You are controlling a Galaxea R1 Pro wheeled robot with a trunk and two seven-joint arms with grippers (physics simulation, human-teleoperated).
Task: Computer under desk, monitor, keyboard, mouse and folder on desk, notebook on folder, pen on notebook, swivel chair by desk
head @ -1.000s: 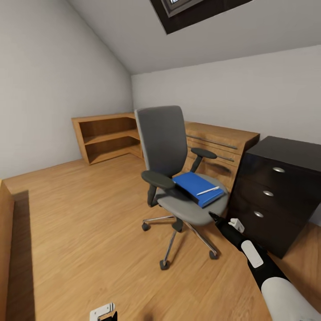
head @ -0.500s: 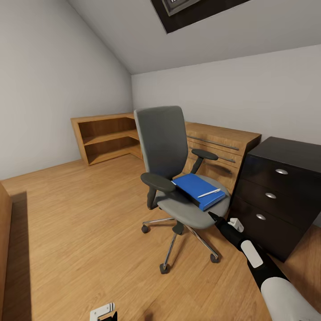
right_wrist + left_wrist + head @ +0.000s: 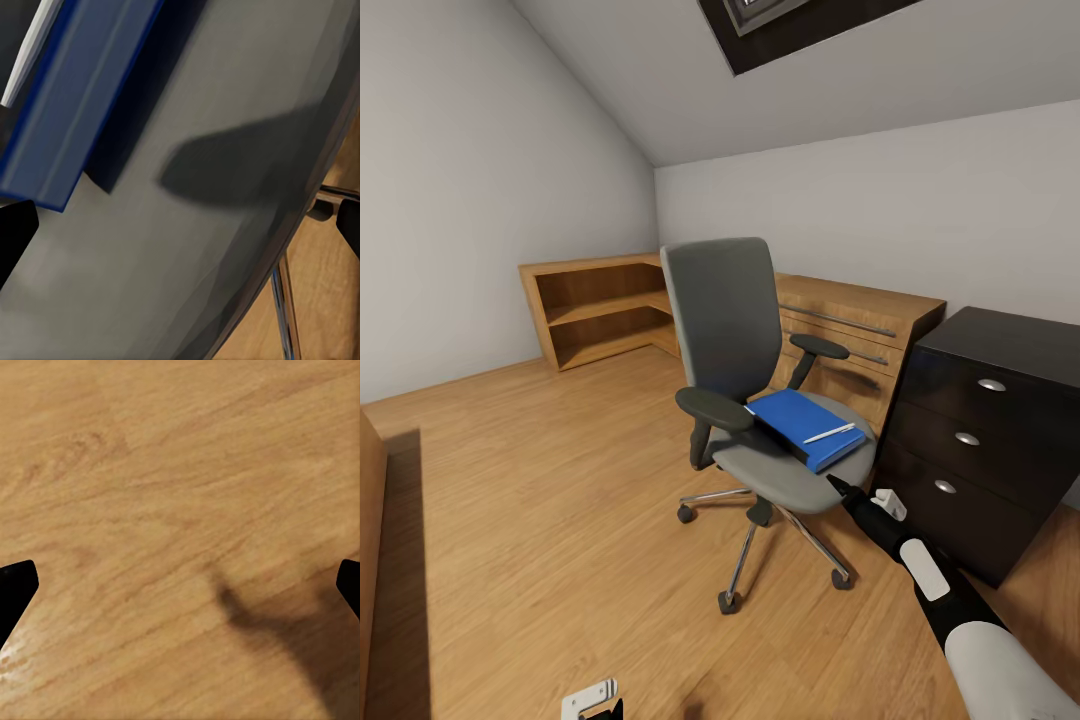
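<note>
Floor (image 3: pixel 540 520): we see warm wood-grain planks, smooth and faintly glossy, running across the room.
Cabinet (image 3: pixel 985 430): glossy black, boxy three-drawer unit with round silver knobs, standing right of the chair and near it.
Wooden chest (image 3: pixel 860 330): light wood with long silver bar handles, behind the chair against the wall; an open low shelf (image 3: pixel 600 310) of the same wood sits further left.
Swivel chair (image 3: pixel 740 340): matte grey seat and tall rounded back, black armrests, chrome five-star base on dark casters.
Folder (image 3: pixel 790 420): flat, bright blue, dark along one edge, lying on the chair seat; in the right wrist view its blue edge (image 3: pixel 67 127) lies on the grey seat.
Pen (image 3: pixel 828 432): thin whitish stick lying on top of the folder.
Right gripper (image 3: pixel 838 488): black fingers at the seat's front edge; we see the tips spread wide apart at the edges of the right wrist view, holding nothing.
Left gripper (image 3: pixel 180 585): over bare floor, tips likewise wide apart, empty.
Change: we find everything placed as it was half a second ago; the right arm has held its reach.
</note>
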